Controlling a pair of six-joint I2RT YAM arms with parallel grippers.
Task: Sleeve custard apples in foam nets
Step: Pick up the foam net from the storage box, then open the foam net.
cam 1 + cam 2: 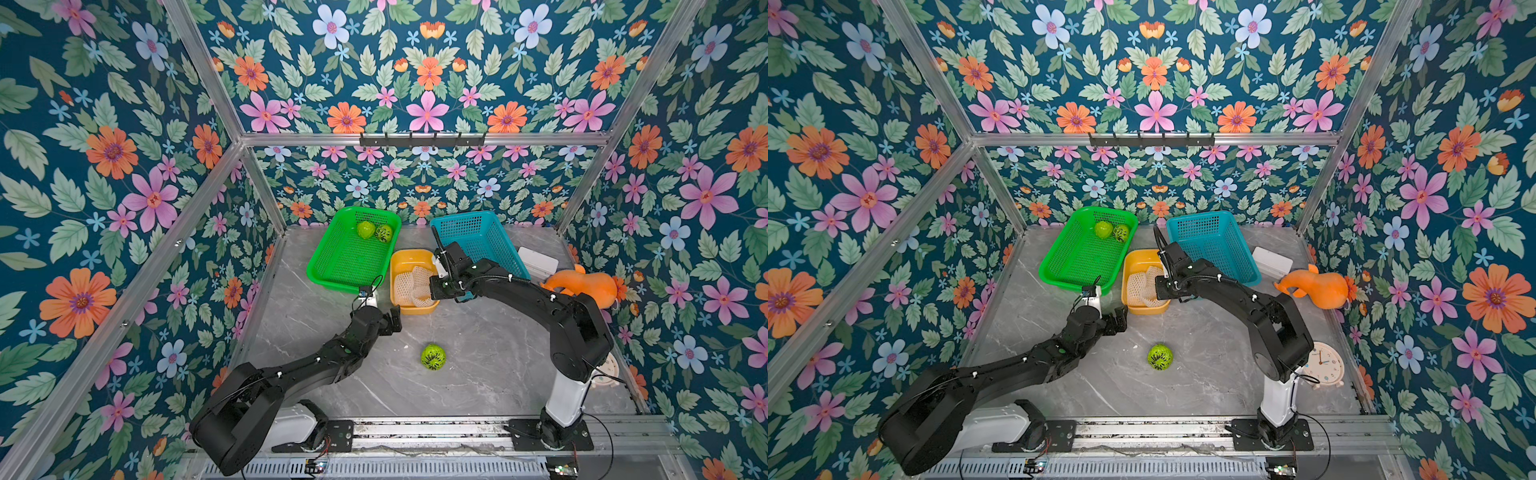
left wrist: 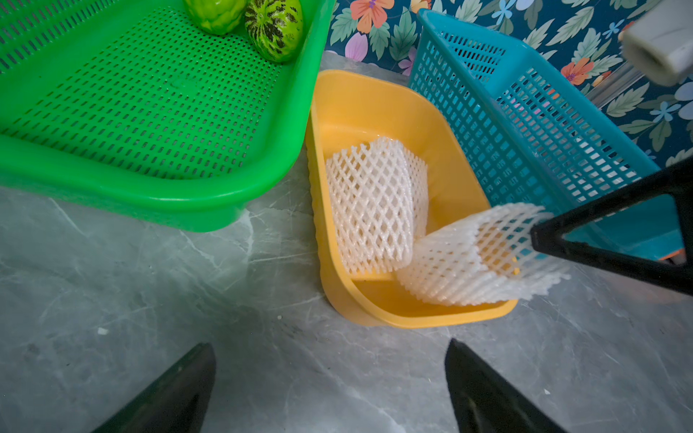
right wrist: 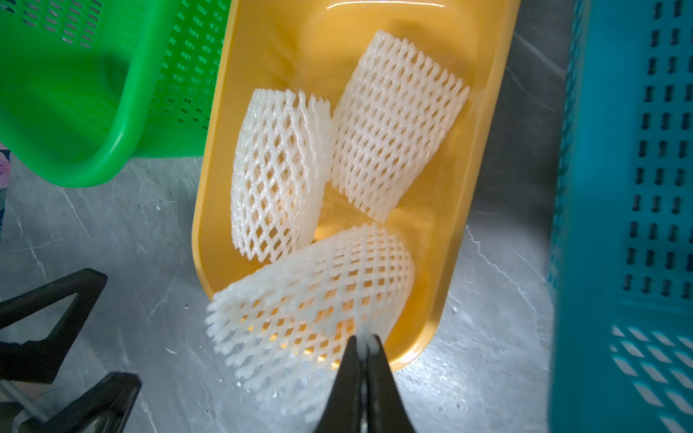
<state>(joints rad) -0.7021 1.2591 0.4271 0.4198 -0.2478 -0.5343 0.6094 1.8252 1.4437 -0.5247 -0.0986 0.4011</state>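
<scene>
My right gripper [image 3: 363, 343]: jaws pinched tight on the edge of one foam net [image 3: 315, 296], foam squeezed between the tips.
Held net: at the near end of the yellow tub [image 3: 217, 180], part of it inside, part lapping over the rim.
My left gripper [image 2: 330, 343]: jaws spread wide with nothing between them, over the table [image 1: 478, 374] just beside the tub's near left corner.
Other foam nets: two, [image 3: 277, 172] and [image 3: 397, 123], lying side by side inside the tub, beyond the held one.
Loose custard apple [image 1: 433, 356]: bare on the table, well apart from the tub on its near side.
Other custard apples: two, [image 1: 365, 229] and [image 1: 384, 233], side by side in the far corner of the green basket [image 1: 345, 266], which sits just left of the tub.
Teal basket [image 1: 478, 237]: just right of the tub, towards its far end.
Orange gourd toy [image 1: 582, 284]: well to the tub's right.
</scene>
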